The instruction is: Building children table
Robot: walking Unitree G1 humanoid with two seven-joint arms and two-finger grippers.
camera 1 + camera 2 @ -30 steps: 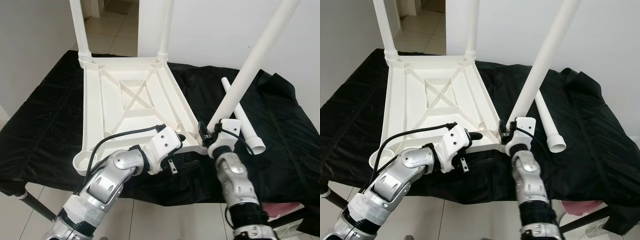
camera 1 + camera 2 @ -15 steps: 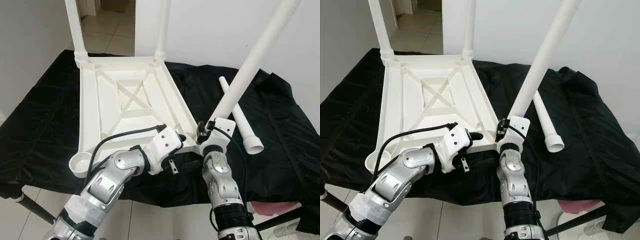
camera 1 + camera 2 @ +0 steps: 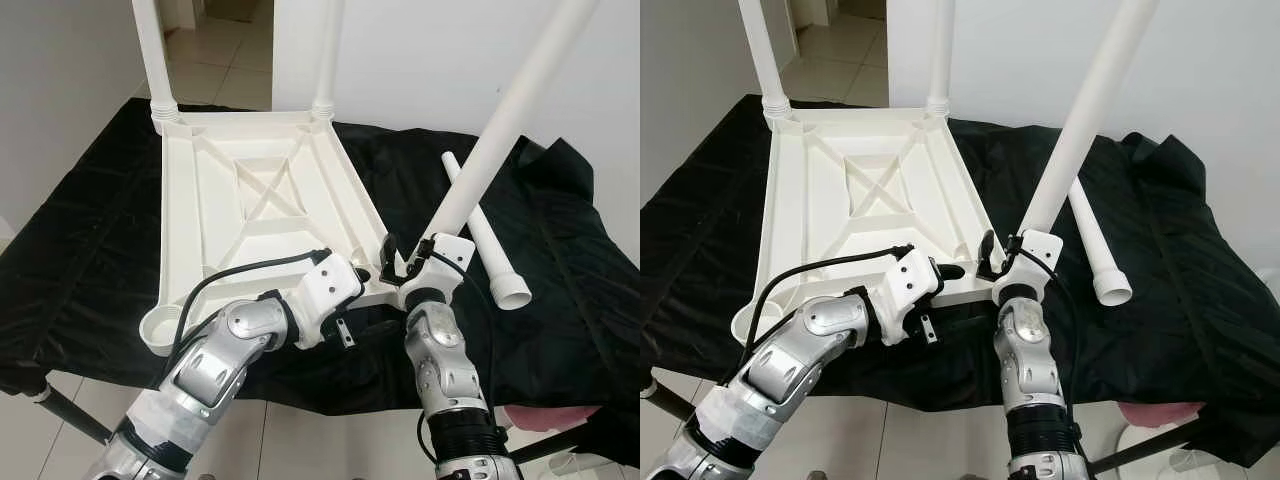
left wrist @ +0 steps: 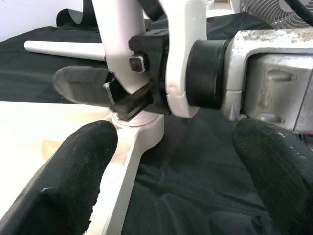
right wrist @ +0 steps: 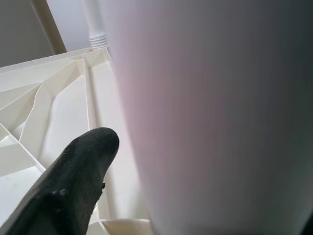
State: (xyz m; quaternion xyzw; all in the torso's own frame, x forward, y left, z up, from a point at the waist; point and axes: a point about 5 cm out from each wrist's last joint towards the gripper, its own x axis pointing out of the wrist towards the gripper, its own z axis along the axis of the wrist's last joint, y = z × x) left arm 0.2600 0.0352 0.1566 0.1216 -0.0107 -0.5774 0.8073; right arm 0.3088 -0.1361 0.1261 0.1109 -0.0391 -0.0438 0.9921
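Right gripper (image 3: 402,262) opened, table leg (image 3: 497,135) between fingers

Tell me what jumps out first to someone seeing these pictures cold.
An upturned white plastic tabletop lies on a black cloth, two legs already standing at its far corners. At the near right corner the right gripper, fingers apart, is at the foot of a slanting third leg. A loose leg lies to the right; the left gripper is open beside that corner.
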